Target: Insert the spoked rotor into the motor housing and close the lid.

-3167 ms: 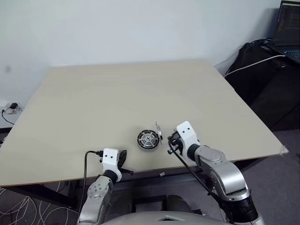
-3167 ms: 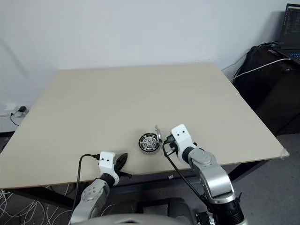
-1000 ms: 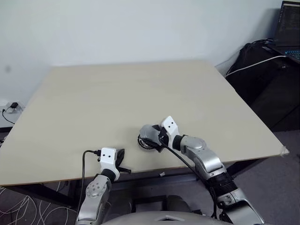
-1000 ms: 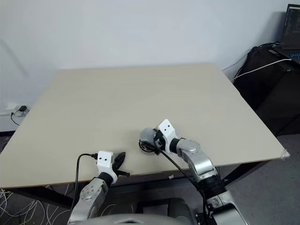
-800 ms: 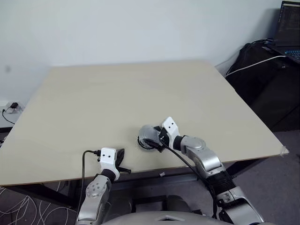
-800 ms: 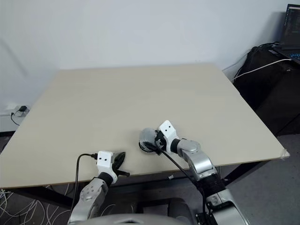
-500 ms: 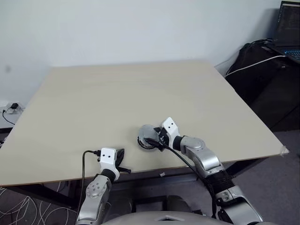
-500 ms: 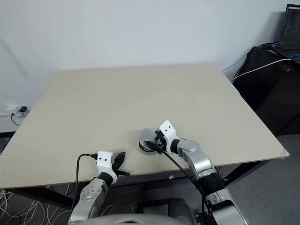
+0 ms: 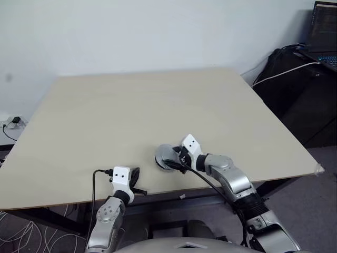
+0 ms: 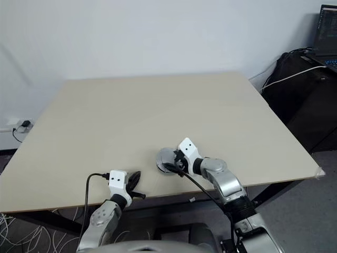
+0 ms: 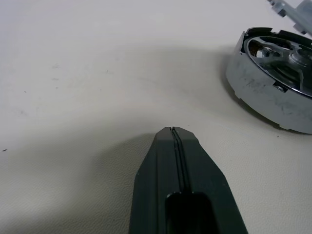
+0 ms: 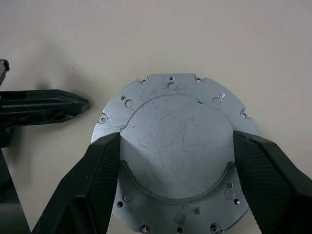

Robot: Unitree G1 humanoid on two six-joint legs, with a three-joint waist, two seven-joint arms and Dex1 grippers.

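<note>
Lid (image 12: pixel 178 151): held plain grey face up, tilted above the motor housing (image 11: pixel 273 97) near the table's (image 9: pixel 131 105) front edge; from the side it is seen clear of the housing wall, not yet seated.
Spoked rotor (image 11: pixel 285 51): glimpsed inside the housing, under the lid.
Right gripper (image 12: pixel 178 161): fingers (image 12: pixel 100 180) spread wide, straddling the lid's raised middle; they grip it from both sides.
Left gripper (image 11: pixel 174 134): fingers pressed together, resting on the table just beside the housing, holding nothing.
Step in hand: closing the lid, still under way.
Recommended practice: the scalloped edge is to be aligned with the housing rim, pressed down evenly, and released only once flush.
</note>
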